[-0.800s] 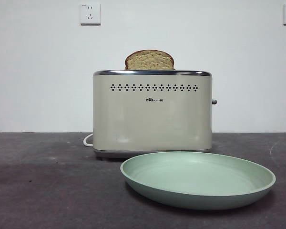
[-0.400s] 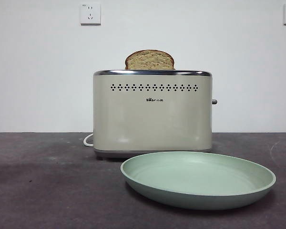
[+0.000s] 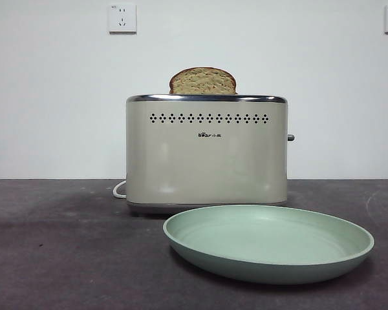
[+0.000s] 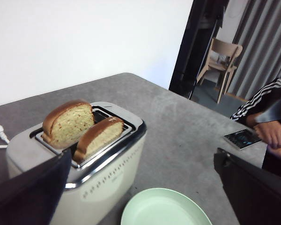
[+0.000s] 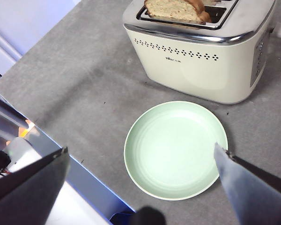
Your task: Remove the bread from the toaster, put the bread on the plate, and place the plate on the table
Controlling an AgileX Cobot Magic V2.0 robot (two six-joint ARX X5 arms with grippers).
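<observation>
Empty mint plate (image 3: 269,242) nearest on the grey tabletop (image 3: 64,252), cream toaster (image 3: 207,152) just behind, bread (image 3: 203,82) upright in its slot, lower half hidden, second slice (image 4: 99,137) alongside, left claw (image 4: 140,187) and right claw (image 5: 140,187) both spread wide, holding nothing, above.

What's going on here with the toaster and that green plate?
Nothing is being handled yet. Two slices sit upright in the toaster; the bread with the broad domed top is one of them, beside a narrower second slice. The plate lies empty on the table, just in front of the toaster. The left tool hangs open off to the side of the toaster, and the right tool hangs open above the plate. Neither touches anything.
</observation>
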